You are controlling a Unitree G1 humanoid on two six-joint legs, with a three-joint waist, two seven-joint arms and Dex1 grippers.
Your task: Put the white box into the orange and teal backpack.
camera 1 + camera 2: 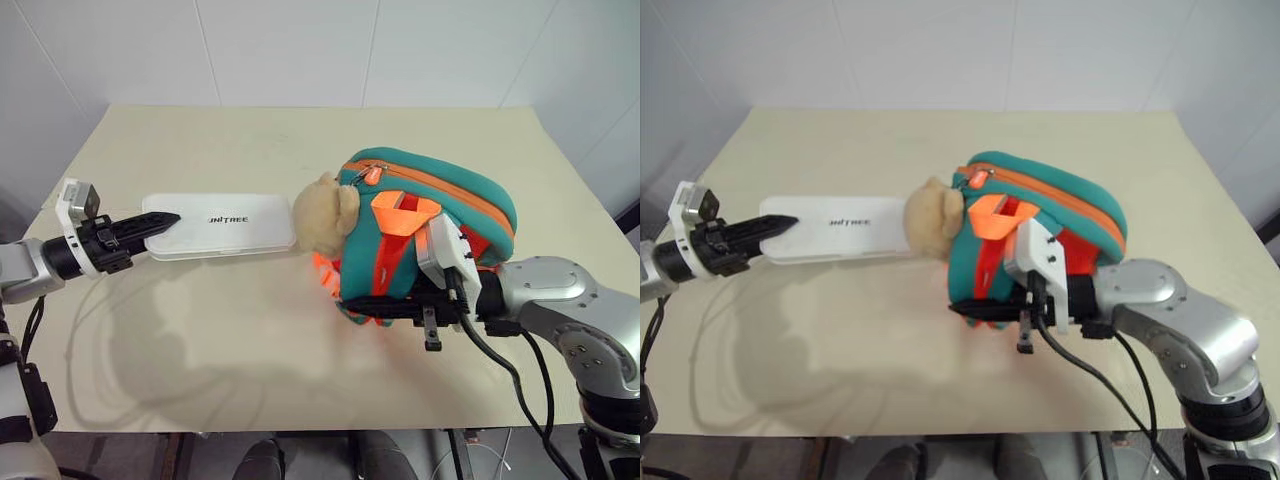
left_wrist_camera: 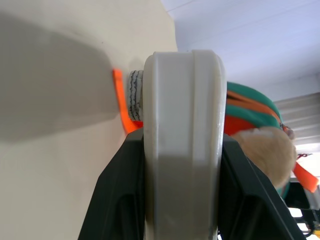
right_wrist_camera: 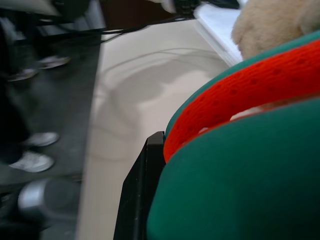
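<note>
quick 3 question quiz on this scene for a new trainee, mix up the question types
1. True or false: the white box is already inside the orange and teal backpack.
2. Which hand grips the white box? A) left hand B) right hand C) neither
3. Fill in: the tan plush toy on the backpack touches the box's end that points ____ the left hand.

Key:
1. False; the box is outside the backpack, over the table, held at one end.
2. A; its fingers clamp the end of the box, while the right hand grips the backpack's lower edge.
3. Away from.
</note>
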